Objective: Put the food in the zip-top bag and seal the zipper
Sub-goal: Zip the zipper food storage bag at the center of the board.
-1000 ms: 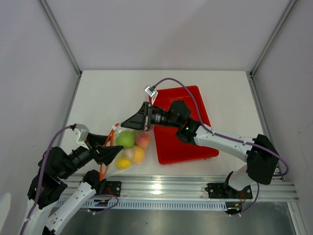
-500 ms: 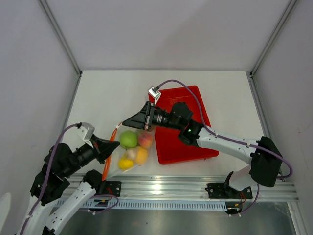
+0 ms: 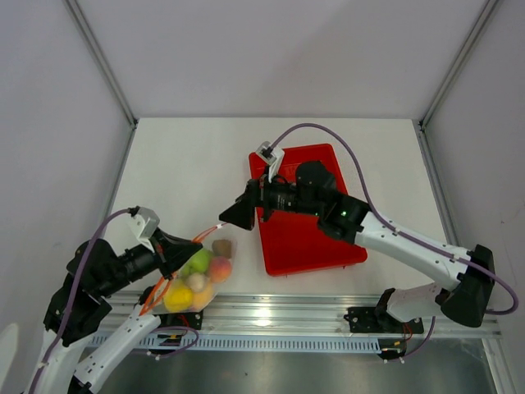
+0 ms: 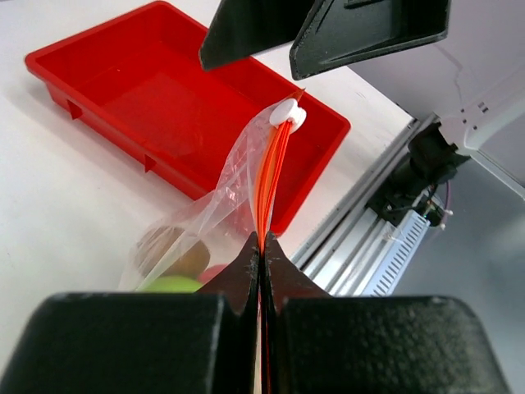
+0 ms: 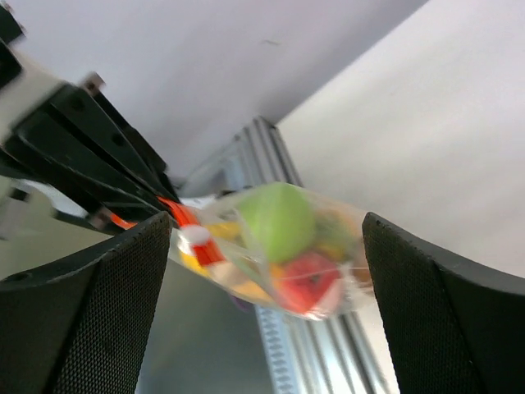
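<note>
By the table's [image 3: 189, 164] near edge, left gripper [image 4: 261, 246] clamps the zipper [image 4: 271, 176] of the zip-top bag [image 3: 215, 256] holding the food [image 3: 197, 264]; right gripper's [image 3: 233, 220] fingers apart

Top camera looks down; wrist cameras share the bag [image 4: 232, 179].

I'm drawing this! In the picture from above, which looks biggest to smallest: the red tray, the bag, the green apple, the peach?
Largest: red tray.
Next: zip-top bag.
Smallest: green apple and peach. Those two look about alike, so I won't rank them.
</note>
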